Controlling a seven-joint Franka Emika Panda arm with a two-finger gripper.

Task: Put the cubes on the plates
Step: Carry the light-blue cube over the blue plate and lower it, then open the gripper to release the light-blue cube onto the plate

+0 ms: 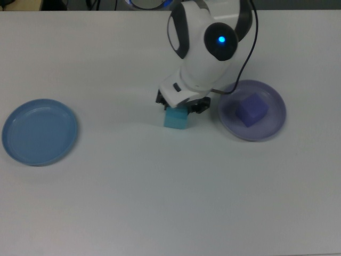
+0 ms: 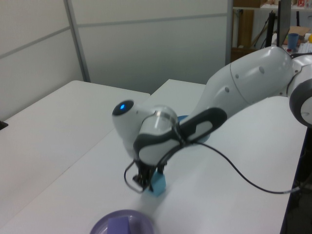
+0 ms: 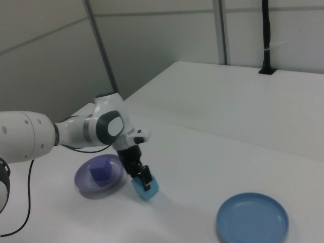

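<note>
My gripper (image 1: 178, 109) is closing on the cyan cube (image 1: 175, 119), which shows just below the white hand in the top view. Seen from the right view, the cyan cube (image 3: 147, 190) is tilted between the fingers of the gripper (image 3: 141, 177), close to the table. The left view shows the gripper (image 2: 145, 180) beside the cyan cube (image 2: 158, 185). The purple cube (image 1: 252, 110) lies on the lavender plate (image 1: 273, 128) at the top view's right. The blue plate (image 1: 40, 132) sits bare at the top view's far left.
A black cable (image 1: 250, 42) runs from the arm above the lavender plate. White tabletop stretches between the cyan cube and the blue plate (image 3: 252, 218). A second white table (image 3: 243, 101) stands behind in the right view.
</note>
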